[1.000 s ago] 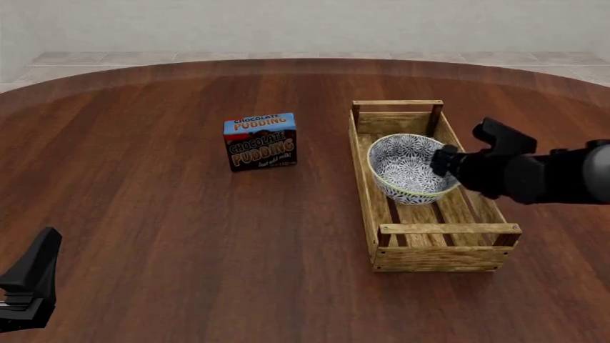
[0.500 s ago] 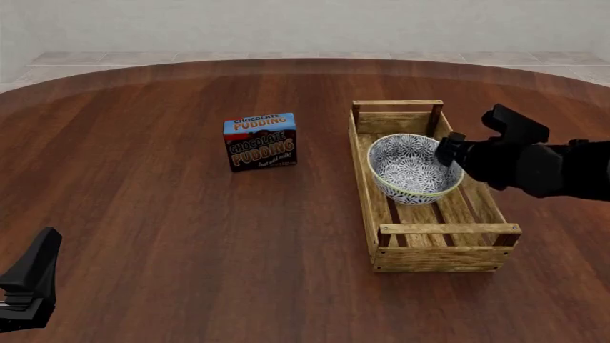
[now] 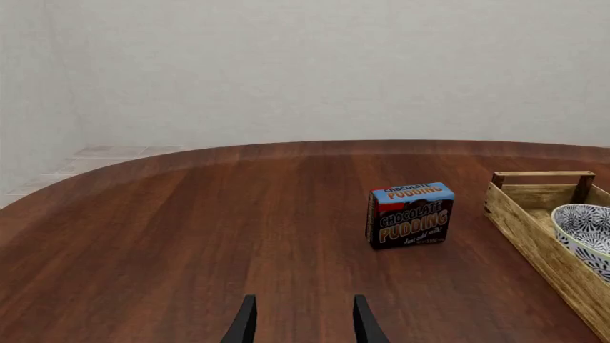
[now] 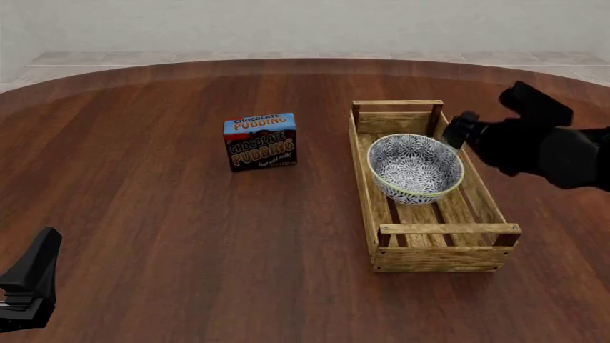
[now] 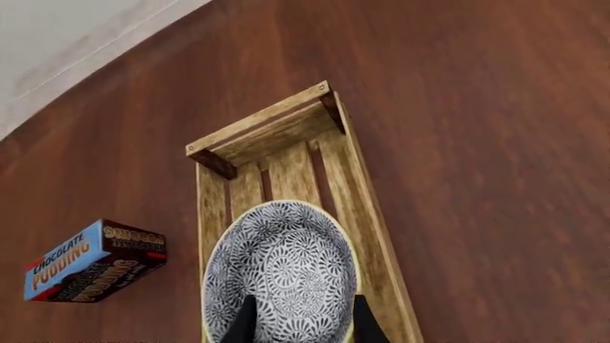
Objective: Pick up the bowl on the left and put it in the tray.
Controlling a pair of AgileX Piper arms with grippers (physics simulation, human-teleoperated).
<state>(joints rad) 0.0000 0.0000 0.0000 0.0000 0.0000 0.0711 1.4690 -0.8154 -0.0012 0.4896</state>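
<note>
One bowl (image 4: 415,168), one tray (image 4: 367,171), one pudding box (image 4: 260,141) and two claws share the counter (image 4: 171,214).

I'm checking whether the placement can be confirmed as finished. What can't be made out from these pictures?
- Left claw: the left wrist view's edge cuts off all but the fingertips; the front view shows only a dark part in the corner.
- Bowl base: the bowl's own wall hides its contact with the tray slats in every view.
- Right claw: the edge crops its rear.
- Chocolate pudding box: small print too tiny to read.
</note>
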